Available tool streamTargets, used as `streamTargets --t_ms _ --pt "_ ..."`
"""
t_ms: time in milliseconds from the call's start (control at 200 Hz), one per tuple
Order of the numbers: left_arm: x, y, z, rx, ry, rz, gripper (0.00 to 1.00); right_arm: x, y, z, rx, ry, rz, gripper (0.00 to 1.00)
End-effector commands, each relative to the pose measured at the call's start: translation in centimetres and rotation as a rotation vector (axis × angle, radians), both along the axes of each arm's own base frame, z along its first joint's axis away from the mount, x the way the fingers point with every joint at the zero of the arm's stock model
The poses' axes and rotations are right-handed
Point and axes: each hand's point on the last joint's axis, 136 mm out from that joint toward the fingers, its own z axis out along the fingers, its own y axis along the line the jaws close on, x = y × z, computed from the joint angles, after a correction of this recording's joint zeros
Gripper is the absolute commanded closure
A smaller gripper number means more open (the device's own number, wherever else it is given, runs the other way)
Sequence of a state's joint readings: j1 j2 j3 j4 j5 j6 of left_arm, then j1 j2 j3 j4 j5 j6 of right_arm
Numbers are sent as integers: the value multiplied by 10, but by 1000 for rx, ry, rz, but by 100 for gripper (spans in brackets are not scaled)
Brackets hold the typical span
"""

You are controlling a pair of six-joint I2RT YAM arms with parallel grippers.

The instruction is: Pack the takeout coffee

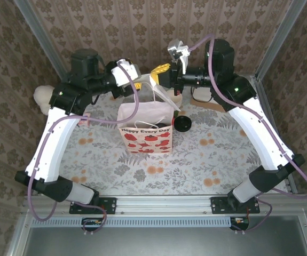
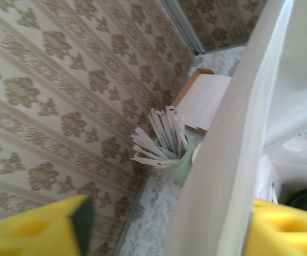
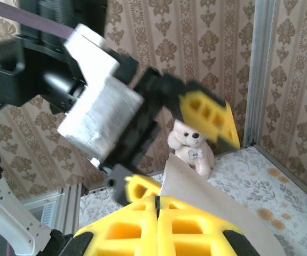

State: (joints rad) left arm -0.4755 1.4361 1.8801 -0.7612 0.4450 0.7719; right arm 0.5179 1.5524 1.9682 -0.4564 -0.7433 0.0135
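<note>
The red-and-white paper bag [image 1: 147,130] stands open at the table's middle. The takeout coffee [image 1: 183,124], a dark cup with a black lid, sits on the table just right of the bag, outside it. My right gripper [image 1: 161,71] hovers above the bag's far right corner. Its yellow fingers [image 3: 142,226] are pressed together, shut on a separate white sheet [image 3: 201,186], which is lifted. My left gripper [image 1: 137,83] is at the far left rim, its jaws apart. The white sheet [image 2: 228,160] stands between the left gripper's [image 2: 169,226] two yellow pads.
A white plush bear [image 3: 193,146] sits by the left wall, also seen from above as the bear [image 1: 44,97]. A pale green cup of white sticks [image 2: 170,152] and a cardboard box [image 2: 204,101] stand at the back right. Patterned walls close in three sides.
</note>
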Motion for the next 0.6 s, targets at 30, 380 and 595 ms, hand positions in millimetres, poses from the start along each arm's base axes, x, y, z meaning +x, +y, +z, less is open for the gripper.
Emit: streamTargets --t_ms 30,380,595 --pt "-16 -2 7 -14 2 -81 80 -10 -2 4 -16 -36 22 100" --pt "-21 19 23 -107 50 -9 100 -32 -42 -22 -182 -242 -121 19" --pt "-42 38 35 -206 165 118 100 -46 -49 -29 -168 -397 -148 12"
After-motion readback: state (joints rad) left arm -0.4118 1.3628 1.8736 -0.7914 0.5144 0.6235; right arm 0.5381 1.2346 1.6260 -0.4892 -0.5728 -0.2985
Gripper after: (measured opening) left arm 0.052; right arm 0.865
